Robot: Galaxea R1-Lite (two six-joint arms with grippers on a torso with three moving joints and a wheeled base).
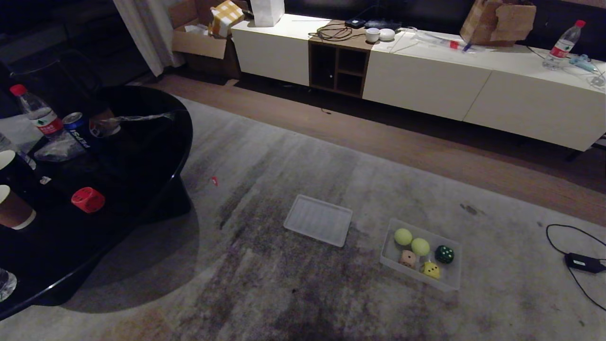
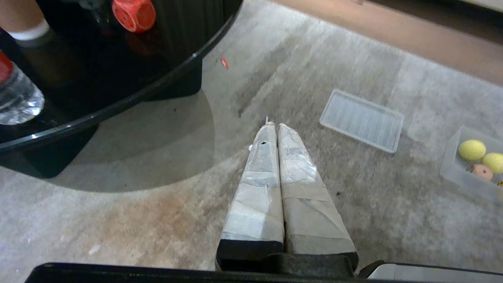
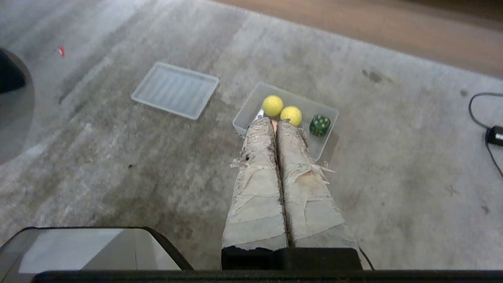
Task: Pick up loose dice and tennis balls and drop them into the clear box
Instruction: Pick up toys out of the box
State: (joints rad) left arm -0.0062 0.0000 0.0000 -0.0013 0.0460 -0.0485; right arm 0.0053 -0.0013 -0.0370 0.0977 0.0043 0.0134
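Both arms hang clear of the carpet (image 1: pixel 293 284), nothing held. Left gripper (image 2: pixel 274 125): taped fingers pressed together, empty, pointing down over bare carpet. Past its tips, off to one side, the black glossy table (image 2: pixel 129 94) carries the red die (image 2: pixel 133 13), well apart from the fingers; a water bottle (image 2: pixel 15 98) stands nearer the table edge. The ribbed translucent panel (image 2: pixel 361 120) lies flat on the carpet beyond the tips on the other side. Right gripper (image 3: pixel 275 120): fingers likewise pressed shut, empty, tips lined up over the near wall of the clear box (image 3: pixel 251 104). Just beyond those tips inside the box sit the two tennis balls (image 3: pixel 272 105) and the dark green die (image 3: pixel 319 124). The head view adds the pinkish-beige die (image 1: pixel 407 258) and yellow die (image 1: pixel 431 270) in the same box; the right fingers probably hide them in the wrist view.
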